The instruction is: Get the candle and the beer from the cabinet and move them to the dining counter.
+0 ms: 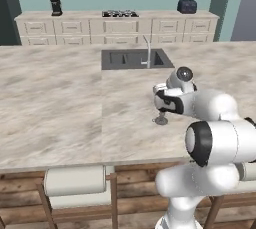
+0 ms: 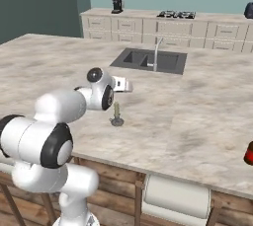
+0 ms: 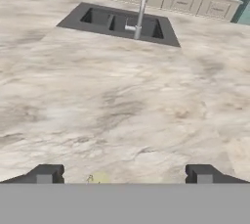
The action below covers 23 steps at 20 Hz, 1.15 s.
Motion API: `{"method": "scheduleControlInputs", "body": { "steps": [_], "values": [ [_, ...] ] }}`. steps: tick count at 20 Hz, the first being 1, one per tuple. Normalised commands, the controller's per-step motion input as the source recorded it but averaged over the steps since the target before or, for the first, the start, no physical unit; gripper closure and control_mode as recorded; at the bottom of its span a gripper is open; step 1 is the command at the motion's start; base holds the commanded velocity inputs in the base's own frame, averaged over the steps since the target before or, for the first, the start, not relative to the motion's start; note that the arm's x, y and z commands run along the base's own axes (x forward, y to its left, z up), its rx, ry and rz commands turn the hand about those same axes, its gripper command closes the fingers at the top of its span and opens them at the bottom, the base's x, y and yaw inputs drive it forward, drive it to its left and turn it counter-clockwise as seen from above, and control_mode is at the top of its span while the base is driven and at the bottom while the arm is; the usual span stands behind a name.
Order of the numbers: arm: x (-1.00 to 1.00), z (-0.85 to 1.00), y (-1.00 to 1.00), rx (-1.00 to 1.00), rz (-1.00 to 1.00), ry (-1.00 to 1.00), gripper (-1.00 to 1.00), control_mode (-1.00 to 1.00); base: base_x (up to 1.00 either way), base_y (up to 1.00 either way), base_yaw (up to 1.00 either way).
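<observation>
The claw [image 3: 124, 174] stands wide open and holds nothing; in the hand view its two dark fingertips [image 3: 46, 173] rise far apart at the bottom, with bare marbled stone between them. Just between the tips, a little toward the left one, the pale top of the candle [image 3: 99, 177] shows at the lower edge, so the claw is directly above the candle and not touching it as far as I can see.

In the right base view the candle [image 2: 117, 114] stands upright on its small dark round base on the dining surface [image 2: 197, 121], just below the white hand of the arm. In the left base view only the dark holder [image 1: 161, 120] is seen under the hand; the taper itself is hidden behind the wrist.

The dining surface is a large island with beige-grey marbled top. The candle is on its near half, between the near edge and the dark inset sink [image 2: 148, 60]. The sink has a thin grey faucet [image 2: 156, 52] at its middle and lies well apart from the candle. Under the near edge stand wooden stools with cream cushions [image 1: 75, 180].

At the right edge of the right base view a small red and dark thing [image 2: 249, 153] sits near the surface edge; it is cut off, so I cannot tell if it is the beer.

Behind the island, along the teal wall, runs a row of beige drawer cabinets [image 1: 115, 27]. On top of them are a dark coffee machine [image 1: 55, 3], a cooktop [image 1: 120, 13] and a dark toaster [image 1: 187, 6].
</observation>
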Motion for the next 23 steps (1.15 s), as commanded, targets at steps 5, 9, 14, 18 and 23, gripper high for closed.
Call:
{"method": "scheduleControlInputs", "body": {
  "steps": [5,9,14,18,23],
  "values": [
    [-0.45,0.59,0.02,-0.02,-0.05,0.16,-1.00,-1.00,0.00,0.00,0.00],
    [-0.76,0.43,0.17,0.00,0.00,0.05,-1.00,-1.00,0.00,0.00,0.00],
    [-0.83,0.32,0.13,0.00,-0.01,0.01,-1.00,-1.00,0.00,0.00,0.00],
    [-0.85,0.42,0.04,0.03,-0.03,0.00,-1.00,-1.00,0.00,0.00,0.00],
    [-0.89,0.41,0.00,0.11,-0.01,0.00,-1.00,-1.00,0.00,0.00,0.00]
  ]
}}
